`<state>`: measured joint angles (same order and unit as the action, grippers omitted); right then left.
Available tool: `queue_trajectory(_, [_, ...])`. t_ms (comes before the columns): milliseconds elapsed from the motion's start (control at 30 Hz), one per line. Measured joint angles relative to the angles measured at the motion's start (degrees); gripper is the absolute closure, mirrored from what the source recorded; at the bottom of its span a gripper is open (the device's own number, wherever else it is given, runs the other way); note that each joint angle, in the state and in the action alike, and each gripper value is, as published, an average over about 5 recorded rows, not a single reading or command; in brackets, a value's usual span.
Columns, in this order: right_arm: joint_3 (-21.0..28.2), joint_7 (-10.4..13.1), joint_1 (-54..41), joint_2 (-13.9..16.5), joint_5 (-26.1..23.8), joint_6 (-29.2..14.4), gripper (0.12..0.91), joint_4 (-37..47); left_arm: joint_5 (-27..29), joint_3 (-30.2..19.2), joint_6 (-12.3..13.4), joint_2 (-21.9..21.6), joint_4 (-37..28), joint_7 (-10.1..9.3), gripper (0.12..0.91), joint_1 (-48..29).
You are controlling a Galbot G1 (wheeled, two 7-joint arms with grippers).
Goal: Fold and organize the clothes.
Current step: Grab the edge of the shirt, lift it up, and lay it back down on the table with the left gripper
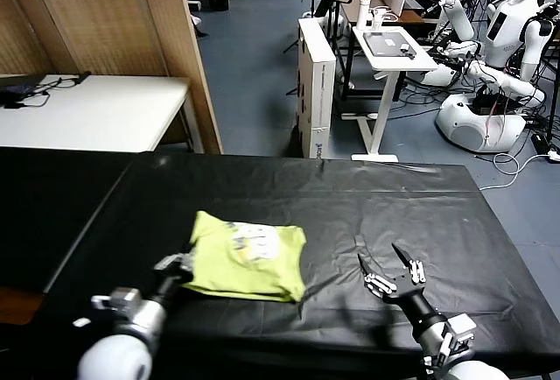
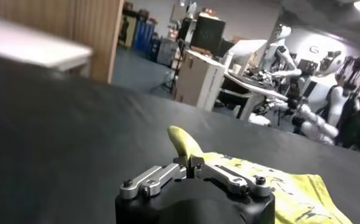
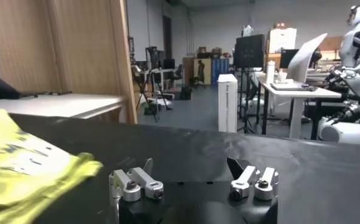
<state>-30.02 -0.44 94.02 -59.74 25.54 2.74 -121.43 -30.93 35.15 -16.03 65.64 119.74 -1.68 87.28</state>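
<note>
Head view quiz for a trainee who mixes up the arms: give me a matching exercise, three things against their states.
Things:
1. left gripper
2. right gripper
3. T-shirt

States:
A. folded into a compact lime bundle on the black table
B. open, over bare cloth to the bundle's right, holding nothing
C. shut on the near left edge of the fabric

Pairs: 1-C, 2-B, 3-A

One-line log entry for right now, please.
left tool: shut on lime T-shirt edge | right tool: open, clear | shirt: folded, black table
</note>
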Motion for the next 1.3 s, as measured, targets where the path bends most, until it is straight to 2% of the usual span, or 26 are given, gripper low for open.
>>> queue_trajectory(200, [0.42,0.08,-0.21,-0.90,-0.16,0.03,0.118,0.76,-6.74,8.49,-2.64,-7.58,3.94,-2.08,0.859,1.45])
queue_trajectory(300, [0.38,0.10,-0.10,-1.15,-0.36,0.03,0.118,0.85,-8.35,10.48,-4.18,-9.05,6.38,-4.28,0.859,1.30])
queue_trajectory(367, [0.21,0.12,0.09,-1.26,-0.52,0.03,0.118,0.84,-9.63,10.53,-5.42,-9.04,8.22,-6.50,0.859,1.00])
queue_trajectory(467, [-0.10,0.18,0.47,-1.49,-0.95,0.04,0.118,0.72,-12.08,8.34,-7.22,-7.88,11.18,-10.30,0.859,0.21])
queue_trajectory(567, [-0.46,0.26,0.94,-1.77,-1.48,0.13,0.118,0.27,-12.81,2.60,-7.93,-5.33,12.88,-13.70,0.859,-1.06])
queue_trajectory(700, [-0.78,0.37,1.31,-1.93,-1.83,0.32,0.118,-0.06,-12.74,-7.73,-7.64,0.18,11.92,-15.90,0.859,-3.13])
queue_trajectory(833, [-0.35,0.47,0.84,-2.41,-1.90,0.98,0.118,0.08,-11.64,-16.78,-6.71,6.69,7.87,-16.31,0.859,-6.03])
queue_trajectory(967, [0.48,0.50,0.07,-2.99,-2.28,1.69,0.118,0.29,-9.76,-23.51,-5.91,12.30,2.56,-15.95,0.859,-9.36])
queue_trajectory(1200, [2.55,0.44,-1.10,-2.76,-1.53,3.52,0.118,0.04,-5.57,-29.31,-5.40,17.90,-5.81,-14.18,0.855,-12.60])
queue_trajectory(1300, [3.47,0.69,-1.79,-2.21,1.29,5.58,0.118,-0.49,-2.51,-30.79,-5.21,18.09,-6.67,-12.03,0.764,-12.72])
